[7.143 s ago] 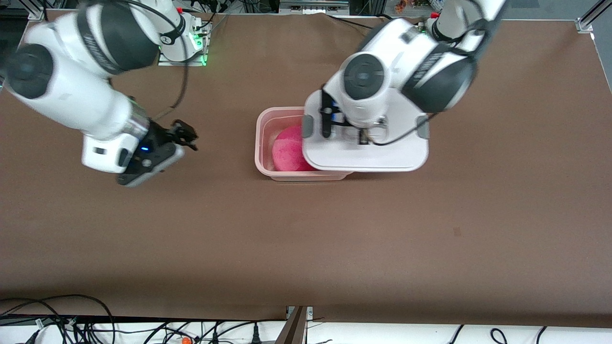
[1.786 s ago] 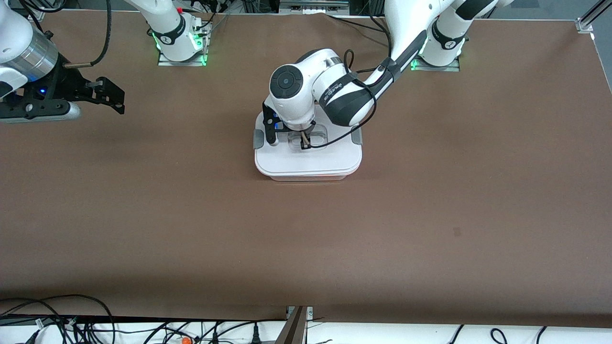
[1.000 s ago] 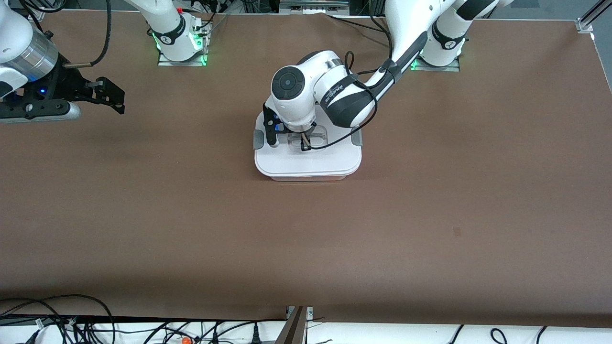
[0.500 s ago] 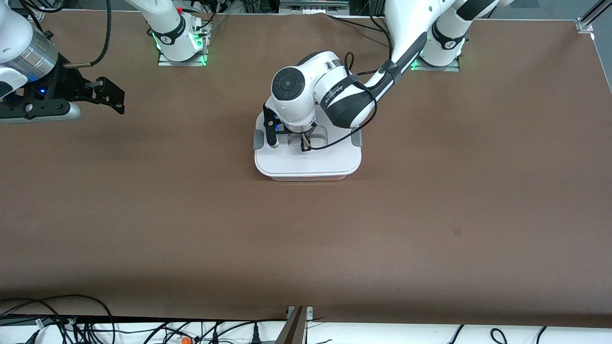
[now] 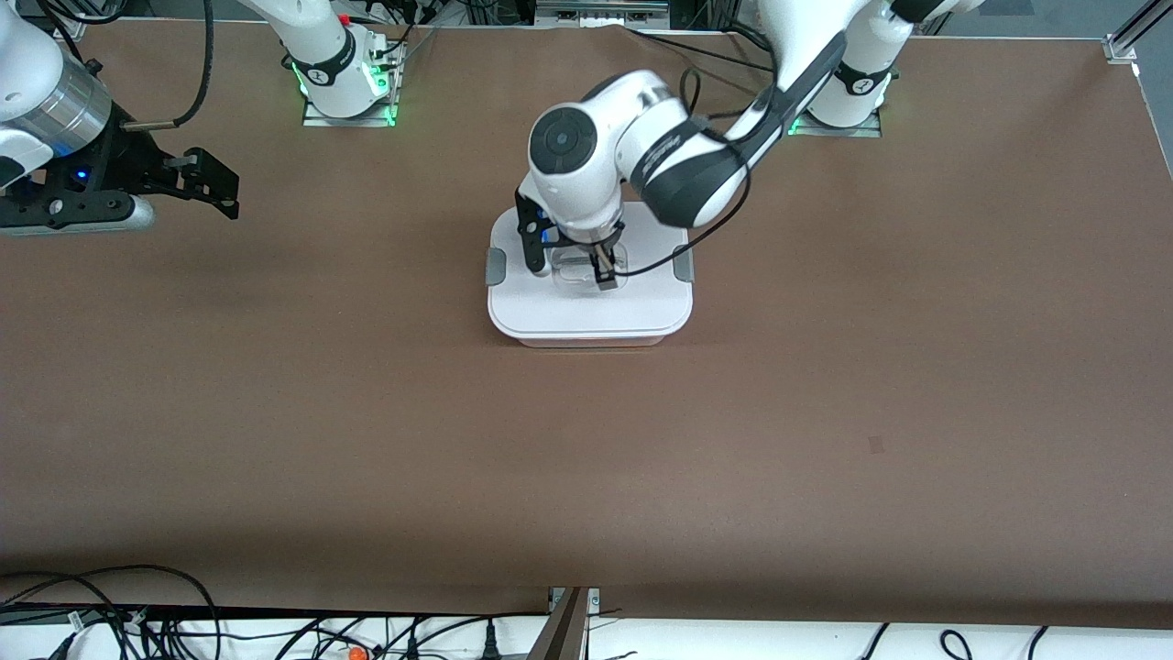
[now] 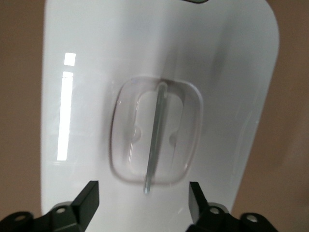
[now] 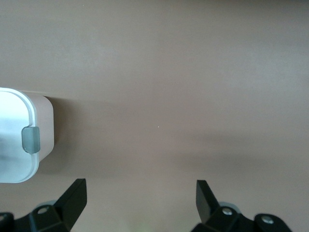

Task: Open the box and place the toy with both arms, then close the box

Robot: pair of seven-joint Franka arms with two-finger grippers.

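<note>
The box [image 5: 586, 312] stands mid-table with its white lid on and a grey clip [image 5: 495, 268] at each end. The toy is hidden inside. My left gripper [image 5: 568, 264] hangs open just above the lid's recessed centre handle [image 5: 594, 275], holding nothing. In the left wrist view the handle's bar [image 6: 155, 135] lies ahead of my open left gripper [image 6: 143, 203], with the lid [image 6: 91, 87] filling the view. My right gripper [image 5: 224, 191] waits open and empty over bare table toward the right arm's end. The right wrist view shows my open right gripper [image 7: 140, 198] and one end of the box [image 7: 19, 145].
The brown table [image 5: 586, 458] spreads wide around the box. The arms' bases [image 5: 344, 82] stand at the table's edge farthest from the front camera. Cables [image 5: 137, 614] lie off the near edge.
My left gripper has let go of the lid's handle, opened and risen a little above it. The lid stays on the box. The right arm has risen and moved aside.
</note>
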